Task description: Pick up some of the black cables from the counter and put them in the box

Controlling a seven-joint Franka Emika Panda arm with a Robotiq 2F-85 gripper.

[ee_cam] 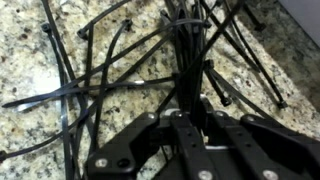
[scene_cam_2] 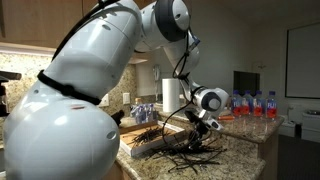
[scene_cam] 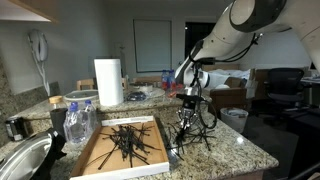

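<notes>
My gripper (scene_cam: pixel 187 114) hangs over the granite counter (scene_cam: pixel 235 150), just beside the box, and is shut on a bundle of black cables (ee_cam: pixel 184 60). In the wrist view the fingers (ee_cam: pixel 187 112) pinch a thick bunch, and loose strands (ee_cam: pixel 80 90) fan out over the counter around it. Cables dangle and spread below the gripper (scene_cam_2: pixel 197 133) in both exterior views. The tan cardboard box (scene_cam: pixel 100 160) lies on the counter next to the gripper, with a heap of black cables (scene_cam: pixel 127 143) inside it. More cables (scene_cam_2: pixel 185 152) lie on the counter.
A paper towel roll (scene_cam: pixel 108 82) stands behind the box. Plastic water bottles (scene_cam: pixel 78 122) and a metal bowl (scene_cam: pixel 22 160) sit beside the box. More bottles (scene_cam_2: pixel 255 104) stand at the back of the counter. The counter edge (scene_cam: pixel 265 160) is near the gripper.
</notes>
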